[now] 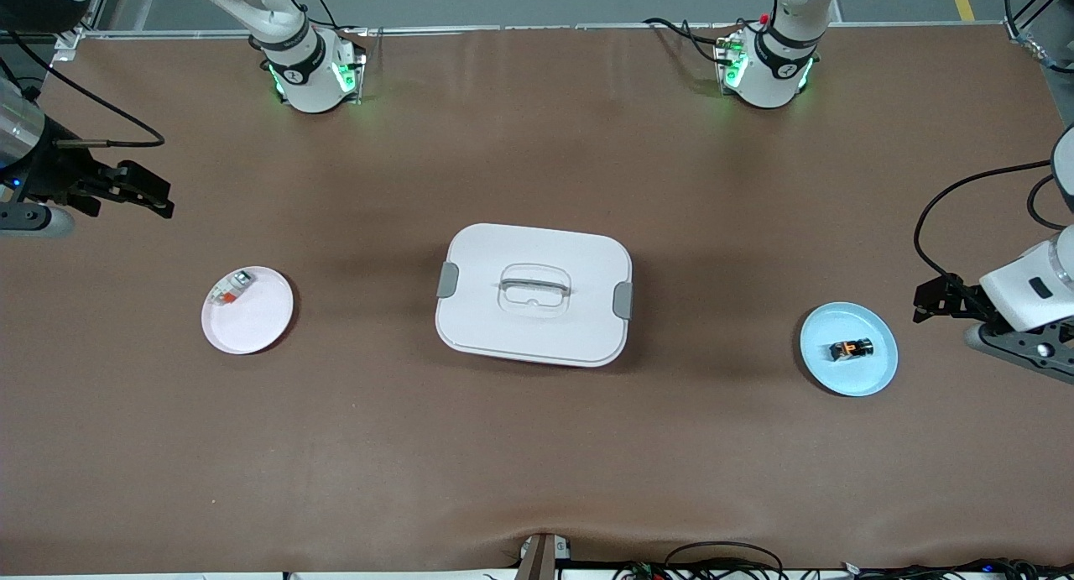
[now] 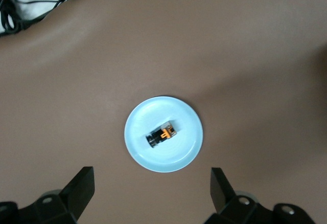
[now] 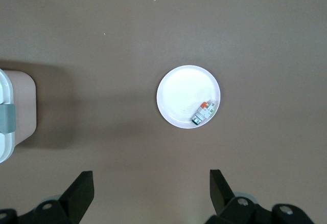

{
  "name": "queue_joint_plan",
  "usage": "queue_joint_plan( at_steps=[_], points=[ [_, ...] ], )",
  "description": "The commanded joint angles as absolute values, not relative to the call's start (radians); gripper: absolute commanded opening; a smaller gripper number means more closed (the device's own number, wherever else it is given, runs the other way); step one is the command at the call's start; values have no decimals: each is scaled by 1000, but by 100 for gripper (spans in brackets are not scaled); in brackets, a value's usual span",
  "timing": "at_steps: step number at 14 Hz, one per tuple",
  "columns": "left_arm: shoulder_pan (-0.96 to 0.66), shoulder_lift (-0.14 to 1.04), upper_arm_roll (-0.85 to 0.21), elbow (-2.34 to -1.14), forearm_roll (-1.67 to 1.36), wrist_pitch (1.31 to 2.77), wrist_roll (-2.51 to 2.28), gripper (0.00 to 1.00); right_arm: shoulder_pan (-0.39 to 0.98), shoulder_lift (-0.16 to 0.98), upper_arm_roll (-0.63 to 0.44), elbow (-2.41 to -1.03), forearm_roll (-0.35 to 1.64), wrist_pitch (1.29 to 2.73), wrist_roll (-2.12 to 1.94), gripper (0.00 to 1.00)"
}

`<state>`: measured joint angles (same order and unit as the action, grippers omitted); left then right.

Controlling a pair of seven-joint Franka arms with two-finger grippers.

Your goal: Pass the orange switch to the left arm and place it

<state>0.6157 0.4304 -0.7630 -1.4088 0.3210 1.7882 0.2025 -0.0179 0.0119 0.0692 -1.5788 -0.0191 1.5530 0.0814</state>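
The orange switch (image 1: pixel 851 348), a tiny black block with orange markings, lies on a light blue plate (image 1: pixel 873 370) toward the left arm's end of the table. It also shows in the left wrist view (image 2: pixel 162 135) on the plate (image 2: pixel 186 132). My left gripper (image 1: pixel 930 299) is open and empty, up over the bare table beside that plate (image 2: pixel 152 185). The white box (image 1: pixel 534 295) with grey latches stands shut at the table's middle. My right gripper (image 1: pixel 155 195) is open and empty over the table at the right arm's end (image 3: pixel 150 188).
A pink plate (image 1: pixel 256 320) lies toward the right arm's end and holds a whitish-grey part with a red-orange bit (image 1: pixel 232 287). The right wrist view shows this plate (image 3: pixel 181 93), the part (image 3: pixel 203 112) and the box's edge (image 3: pixel 10 116). Cables run along the table's near edge.
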Motion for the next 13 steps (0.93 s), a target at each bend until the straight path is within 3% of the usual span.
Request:
queue_joint_plan(
  at_steps=[1, 10, 11, 13],
  points=[
    [620, 379, -767, -1401, 263, 1756, 39, 100, -14, 21, 71, -1560, -41, 1537, 74, 100],
    [574, 244, -769, -1407, 178, 1619, -152, 100, -12, 23, 71, -1560, -41, 1542, 74, 100],
    [533, 229, -726, -1405, 176, 1600, -150, 100, -5, 23, 71, -1560, -41, 1542, 74, 100],
    [387, 177, -546, -1407, 176, 1597, -134, 100, 6, 23, 71, -1560, -43, 1540, 75, 100]
  ],
)
